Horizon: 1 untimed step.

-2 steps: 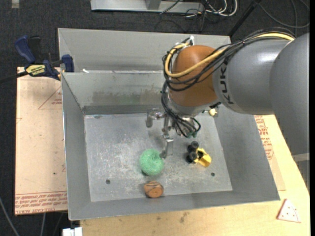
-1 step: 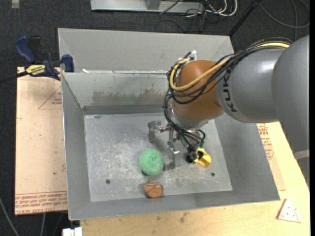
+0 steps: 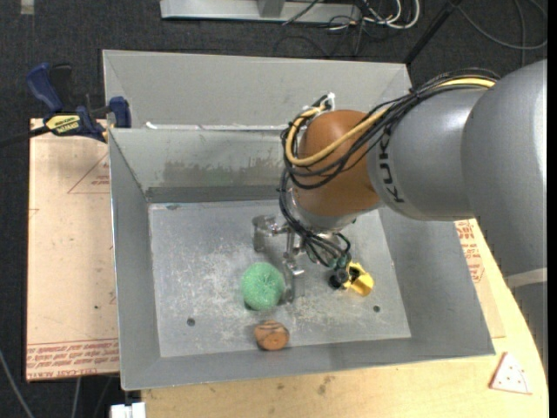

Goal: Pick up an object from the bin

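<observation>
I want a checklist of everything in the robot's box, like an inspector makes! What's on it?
Surface: grey bin floor, scuffed pale.
Job's things: fuzzy green ball mid-floor; small brown lump near the front wall; yellow-and-black piece toward the view's right.
Clutter: nothing seen.
Gripper: gripper low in the bin, close beside the green ball.
Cables: yellow and black cables looped over the orange wrist cover.
Surroundings: dark floor behind the bin.

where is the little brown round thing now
In the camera view the small brown round object lies on the bin floor by the near wall, just below the green fuzzy ball, apart from it.
</observation>
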### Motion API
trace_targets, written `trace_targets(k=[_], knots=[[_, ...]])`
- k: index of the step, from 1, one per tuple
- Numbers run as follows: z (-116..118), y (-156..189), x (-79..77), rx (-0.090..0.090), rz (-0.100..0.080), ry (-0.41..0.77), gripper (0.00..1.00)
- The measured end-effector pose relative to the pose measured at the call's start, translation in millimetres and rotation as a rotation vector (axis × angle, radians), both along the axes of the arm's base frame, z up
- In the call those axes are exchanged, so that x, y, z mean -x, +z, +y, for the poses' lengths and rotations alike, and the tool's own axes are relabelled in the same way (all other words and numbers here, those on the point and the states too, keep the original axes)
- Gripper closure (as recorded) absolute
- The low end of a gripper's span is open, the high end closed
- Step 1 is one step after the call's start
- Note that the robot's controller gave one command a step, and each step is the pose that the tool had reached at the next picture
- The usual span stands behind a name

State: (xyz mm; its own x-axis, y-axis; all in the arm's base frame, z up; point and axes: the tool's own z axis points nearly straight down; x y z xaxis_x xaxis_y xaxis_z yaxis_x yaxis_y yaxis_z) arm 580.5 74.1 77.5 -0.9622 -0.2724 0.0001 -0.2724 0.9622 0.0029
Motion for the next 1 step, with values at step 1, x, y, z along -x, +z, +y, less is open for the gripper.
trace_targets(k=[1], knots=[[23.8, -7.8, 24.4, 0.001, -0.002, 0.26, 1.0]])
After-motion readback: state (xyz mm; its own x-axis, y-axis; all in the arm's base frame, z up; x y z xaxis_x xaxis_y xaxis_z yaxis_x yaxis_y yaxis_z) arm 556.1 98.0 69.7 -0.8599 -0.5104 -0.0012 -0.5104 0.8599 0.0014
